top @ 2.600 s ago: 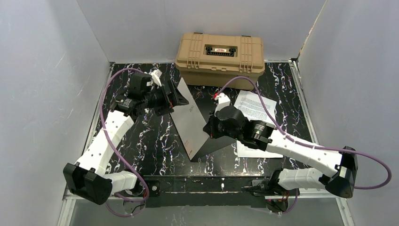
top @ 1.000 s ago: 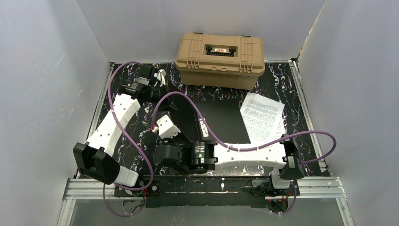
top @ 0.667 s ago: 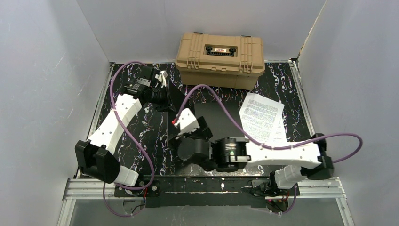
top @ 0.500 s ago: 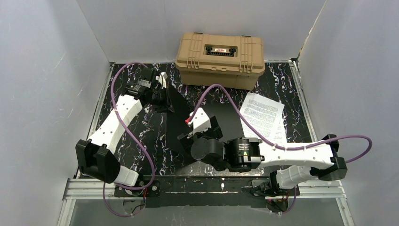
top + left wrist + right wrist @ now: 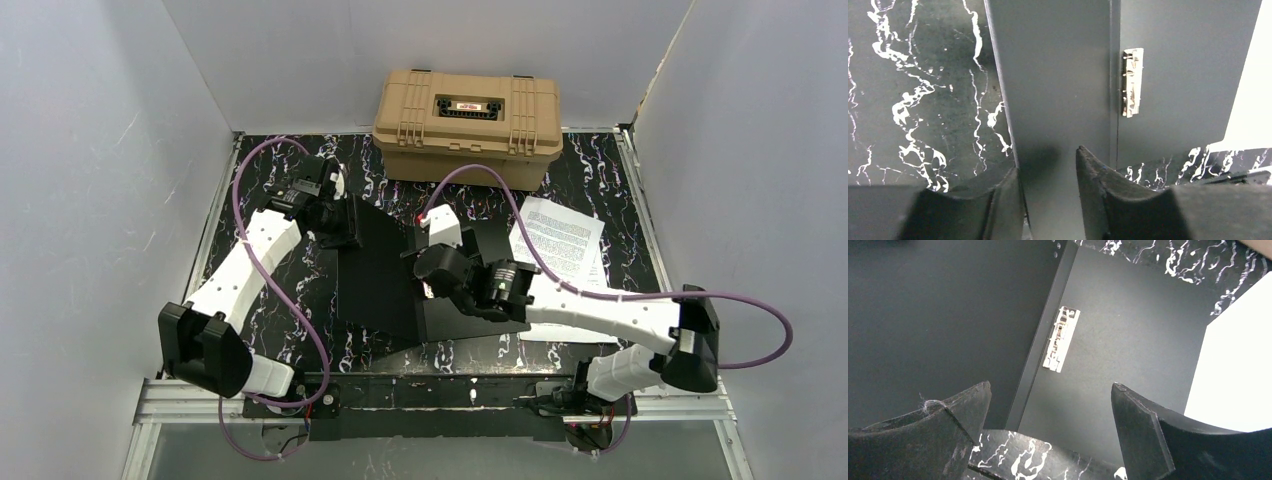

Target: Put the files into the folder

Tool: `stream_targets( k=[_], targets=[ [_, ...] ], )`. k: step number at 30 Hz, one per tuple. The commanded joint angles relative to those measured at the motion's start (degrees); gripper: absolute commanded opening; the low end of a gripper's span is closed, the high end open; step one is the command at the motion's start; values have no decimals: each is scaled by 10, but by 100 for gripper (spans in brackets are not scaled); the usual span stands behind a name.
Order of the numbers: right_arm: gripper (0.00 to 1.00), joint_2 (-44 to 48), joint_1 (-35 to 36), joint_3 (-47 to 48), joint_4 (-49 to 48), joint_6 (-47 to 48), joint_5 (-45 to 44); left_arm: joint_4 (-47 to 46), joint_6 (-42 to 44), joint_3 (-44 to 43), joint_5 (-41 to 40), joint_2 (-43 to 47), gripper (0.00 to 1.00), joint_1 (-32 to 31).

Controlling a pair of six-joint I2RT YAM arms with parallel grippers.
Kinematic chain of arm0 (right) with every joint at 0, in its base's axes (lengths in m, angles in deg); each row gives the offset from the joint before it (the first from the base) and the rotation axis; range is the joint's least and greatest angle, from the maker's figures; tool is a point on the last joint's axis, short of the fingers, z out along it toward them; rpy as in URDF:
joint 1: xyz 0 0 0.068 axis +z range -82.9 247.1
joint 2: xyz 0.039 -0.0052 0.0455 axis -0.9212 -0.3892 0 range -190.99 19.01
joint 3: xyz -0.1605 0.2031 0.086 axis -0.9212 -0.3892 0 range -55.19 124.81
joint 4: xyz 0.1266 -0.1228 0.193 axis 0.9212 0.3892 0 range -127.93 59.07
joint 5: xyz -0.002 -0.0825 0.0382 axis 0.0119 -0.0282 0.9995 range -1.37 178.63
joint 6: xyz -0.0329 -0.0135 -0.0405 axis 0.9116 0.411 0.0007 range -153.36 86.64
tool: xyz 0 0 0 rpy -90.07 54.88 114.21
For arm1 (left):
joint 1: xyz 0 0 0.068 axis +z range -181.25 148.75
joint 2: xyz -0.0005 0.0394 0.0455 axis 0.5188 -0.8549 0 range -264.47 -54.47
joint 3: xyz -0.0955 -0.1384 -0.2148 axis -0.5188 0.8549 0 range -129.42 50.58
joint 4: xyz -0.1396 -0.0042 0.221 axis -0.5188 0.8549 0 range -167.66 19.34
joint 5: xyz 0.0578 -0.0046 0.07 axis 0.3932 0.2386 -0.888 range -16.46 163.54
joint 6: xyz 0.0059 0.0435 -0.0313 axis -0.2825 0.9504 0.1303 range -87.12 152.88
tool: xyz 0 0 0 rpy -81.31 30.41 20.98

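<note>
- Nearest us, the right claw (image 5: 1049,386) hangs wide open and empty over the folder (image 5: 375,280), by its metal clip (image 5: 1060,339). A low sweep toward 3 o'clock could drag the folder.
- The folder lies open, black side up, in the middle of the surface (image 5: 620,200). The files (image 5: 557,243) lie flat just beside it at 3 o'clock. Pinched carelessly, the thin sheets could fan or crumple.
- Farther, at 10 o'clock, the left claw (image 5: 1048,160) sits slightly parted over the left cover (image 5: 1058,75), gripping nothing. Snagging that edge could flip it shut.

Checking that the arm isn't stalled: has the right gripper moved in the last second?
Yes. Judged against the tan case, the right gripper has swung rightward and closer to it, and now hangs over the open folder.
</note>
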Motion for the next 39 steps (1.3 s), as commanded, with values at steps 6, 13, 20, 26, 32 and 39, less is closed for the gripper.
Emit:
stream_targets(
  k=[6, 13, 20, 26, 32, 39],
  targets=[
    [98, -98, -74, 4, -68, -22, 110, 37, 17, 30, -113, 59, 56, -1],
    [92, -163, -126, -2, -93, -54, 154, 57, 14, 38, -156, 90, 72, -1],
    [86, -233, -150, 15, -113, -59, 179, 44, -1, 66, -151, 156, 86, -1],
    [77, -277, -161, 33, -117, -69, 190, -1, -2, 126, -150, 208, 93, 0],
    [68, -303, -166, 35, -121, -82, 196, -19, -7, 152, -146, 225, 96, 0],
    [56, -326, -166, 42, -122, -97, 211, -19, -6, 160, -134, 220, 98, -1]
  ],
)
